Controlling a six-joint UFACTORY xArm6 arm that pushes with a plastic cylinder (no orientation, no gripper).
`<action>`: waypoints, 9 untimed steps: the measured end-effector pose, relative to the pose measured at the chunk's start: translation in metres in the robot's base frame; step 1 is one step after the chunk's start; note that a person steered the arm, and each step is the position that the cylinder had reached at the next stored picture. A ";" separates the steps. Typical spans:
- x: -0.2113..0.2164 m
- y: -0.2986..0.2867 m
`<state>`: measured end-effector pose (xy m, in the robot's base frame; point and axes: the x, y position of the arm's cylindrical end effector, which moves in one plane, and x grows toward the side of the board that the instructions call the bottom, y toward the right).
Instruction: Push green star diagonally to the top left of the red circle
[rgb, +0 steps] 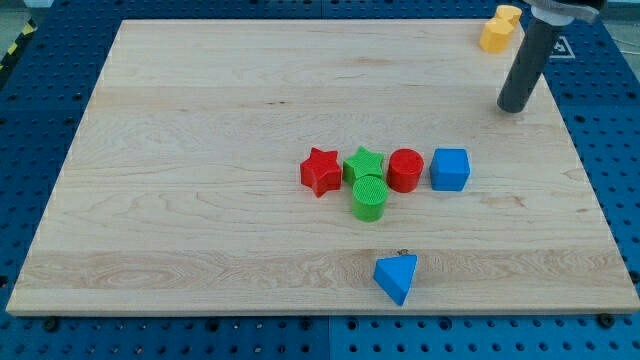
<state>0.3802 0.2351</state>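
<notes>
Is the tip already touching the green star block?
No. My tip sits far toward the view's upper right, well apart from the green star block wedged between the red star block and red circle block.

Robot lab bench, blue pegboard base, wooden board

Board: pale wood, light tan w/ fine horizontal grain streaks. Surround: blue pegboard, dotted w/ small dark holes; yellow-black stripe at view's top-left corner.
Red star, red circle: same saturated red, ribbed top texture.
Green star, green cylinder: bright green, ribbed.
Blue cube, blue triangle: mid blue.
Yellow block: yellow-orange, shape unclear.
Rod dark grey/black down to my tip.
</notes>
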 end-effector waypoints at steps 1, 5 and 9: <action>0.026 0.000; 0.088 0.000; 0.138 -0.024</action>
<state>0.5186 0.2114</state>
